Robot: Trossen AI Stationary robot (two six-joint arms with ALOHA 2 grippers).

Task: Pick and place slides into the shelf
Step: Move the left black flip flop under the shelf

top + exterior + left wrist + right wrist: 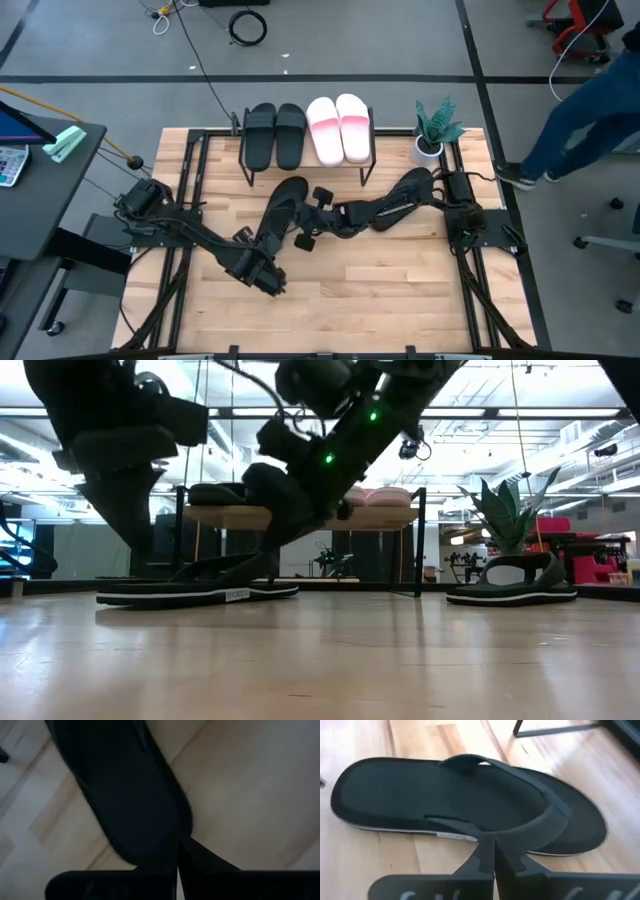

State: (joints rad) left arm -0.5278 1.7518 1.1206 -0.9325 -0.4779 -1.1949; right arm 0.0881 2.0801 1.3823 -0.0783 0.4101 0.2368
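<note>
One black slide (283,205) lies sole-down on the table in front of the shelf (246,165), also seen in the low view (200,592). My right gripper (298,218) reaches it from the right and is shut at its strap (491,842). My left gripper (262,258) is shut at the slide's rounded near end (177,851). Two black slides (275,135) and two pale pink slides (338,128) rest side by side on the shelf's plank. Another black slide (512,588) lies flat on the table near the plant. My right gripper has its empty, shut fingertips by the slide's strap (520,831) at its side, where it runs down to the footbed. The fingers slant down at it from the table's right. The slide stays flat on the table. My left gripper has its shut fingertips at the rim of the slide's near end (150,851). Dark lies on dark there, so I cannot tell whether they touch it.
A potted plant (436,130) stands at the shelf's right end. Bare wooden tabletop (380,290) stretches toward the near edge. A person's leg and shoe (560,130) show on the floor beyond the table's right side. A side table (40,150) stands to the left.
</note>
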